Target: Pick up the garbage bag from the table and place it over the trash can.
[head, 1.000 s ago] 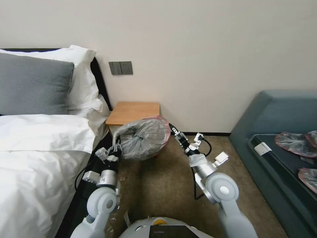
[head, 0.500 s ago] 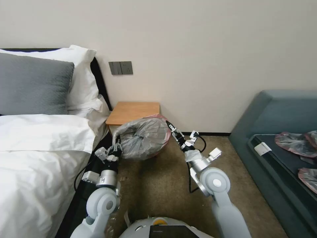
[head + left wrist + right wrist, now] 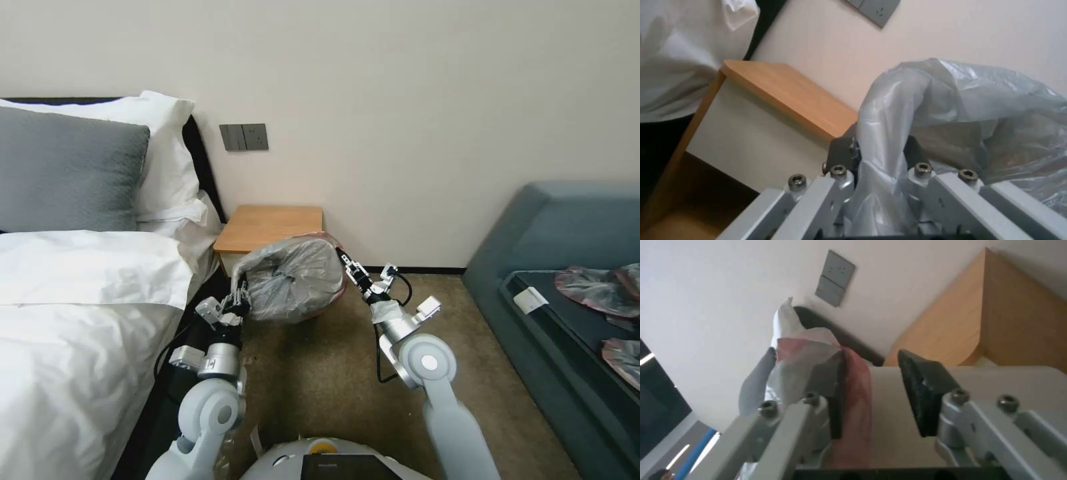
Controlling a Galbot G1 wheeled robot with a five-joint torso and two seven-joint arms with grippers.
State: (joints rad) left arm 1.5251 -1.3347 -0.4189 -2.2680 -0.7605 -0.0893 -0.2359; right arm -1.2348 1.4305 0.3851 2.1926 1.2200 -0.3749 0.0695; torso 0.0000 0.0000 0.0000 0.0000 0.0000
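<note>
The garbage bag (image 3: 293, 277), grey film with a pink-red rim, hangs puffed out in front of the table (image 3: 273, 227), low over the carpet. My left gripper (image 3: 237, 298) is shut on a bunched fold of the film (image 3: 880, 160) at the bag's lower left edge. At the bag's right edge my right gripper (image 3: 345, 261) is open, and the pink rim (image 3: 858, 396) lies between its jaws against one pad (image 3: 835, 396). The trash can is partly hidden behind the bag.
A bed with white linen (image 3: 73, 300) and a grey pillow (image 3: 67, 173) fills the left side. A teal sofa (image 3: 567, 267) with more bags (image 3: 600, 287) stands at the right. Brown carpet (image 3: 320, 380) lies open between my arms. A wall switch (image 3: 244, 137) sits above the table.
My right arm has swung left, bringing its open gripper from beside the bag onto the pink rim. The left gripper and the bag have lifted slightly.
</note>
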